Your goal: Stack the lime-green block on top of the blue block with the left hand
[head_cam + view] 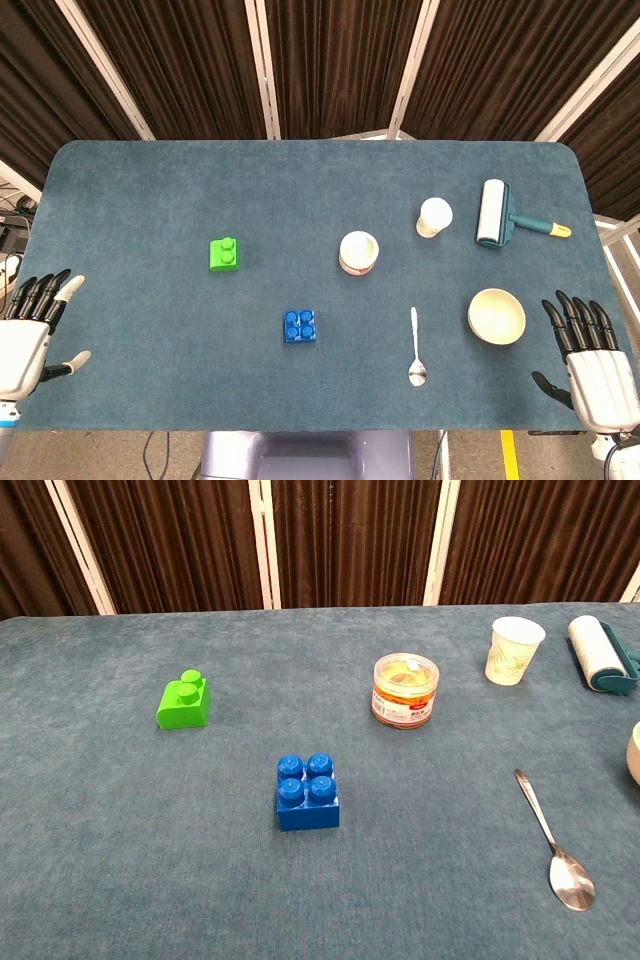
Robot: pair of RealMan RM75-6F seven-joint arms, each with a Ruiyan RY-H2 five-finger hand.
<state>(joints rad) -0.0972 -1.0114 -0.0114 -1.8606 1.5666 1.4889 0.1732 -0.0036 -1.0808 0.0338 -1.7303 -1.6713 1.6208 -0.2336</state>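
The lime-green block (pixel 225 254) (pixel 184 702) lies on the blue-grey table left of centre, studs up. The blue block (pixel 300 326) (pixel 307 792) sits nearer the front edge, to the right of the green one and apart from it. My left hand (pixel 30 330) hovers at the table's front left corner, fingers spread, holding nothing, well left of both blocks. My right hand (pixel 590 358) is at the front right corner, fingers apart and empty. Neither hand shows in the chest view.
A round lidded container (pixel 358 252) (pixel 405 690) stands mid-table. A paper cup (pixel 434 217) (pixel 515 650) and a lint roller (pixel 497 213) (pixel 602 653) lie at the back right. A spoon (pixel 416 350) (pixel 553 843) and a cream bowl (pixel 496 316) are at the front right.
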